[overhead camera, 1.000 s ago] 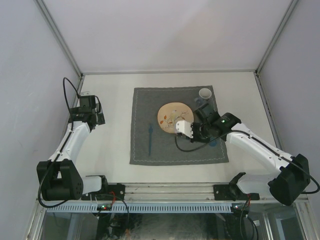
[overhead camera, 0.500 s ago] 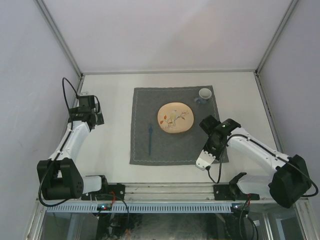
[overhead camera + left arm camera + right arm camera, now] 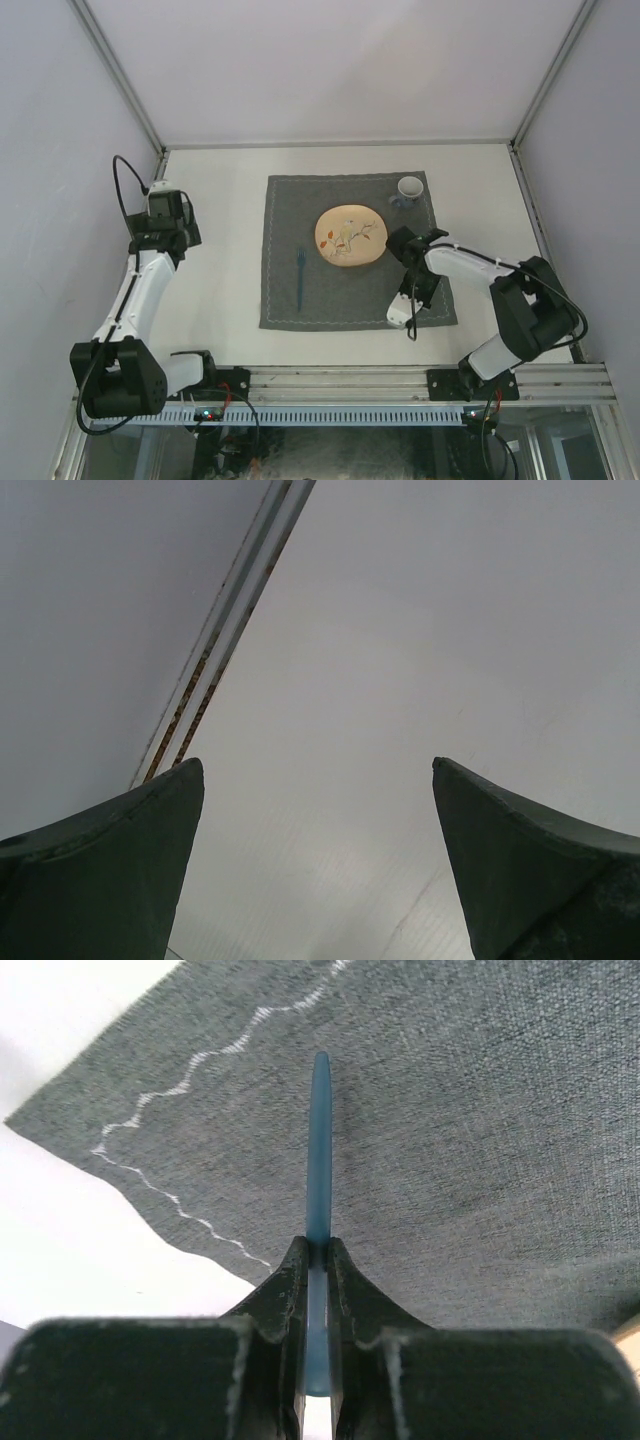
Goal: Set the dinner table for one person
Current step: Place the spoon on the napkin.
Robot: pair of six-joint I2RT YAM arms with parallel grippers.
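Observation:
On the dinner table [image 3: 220, 290] lies a square grey cloth [image 3: 330, 300]. A tan patterned plate [image 3: 350, 236] sits at its middle, and a blue fork [image 3: 299, 275] lies to the plate's left. At the far right corner stands a white cup [image 3: 410, 187]. My right gripper [image 3: 318, 1245] is shut on a thin blue utensil [image 3: 320, 1140], seen edge-on, so I cannot tell its kind. It pokes out over the cloth near a stitched corner. From above, that gripper [image 3: 413, 300] hangs over the cloth's near right part. My left gripper [image 3: 315, 765] is open with nothing between its fingers.
The left arm [image 3: 150, 270] stands by the table's left edge, its wrist facing the grey wall and a metal rail [image 3: 235, 610]. Grey walls enclose the table on three sides. A small blue thing [image 3: 398, 201] lies beside the cup.
The right arm swung from beside the plate toward the near right of the cloth, still shut on the blue utensil. The left wrist drew slightly left toward the wall.

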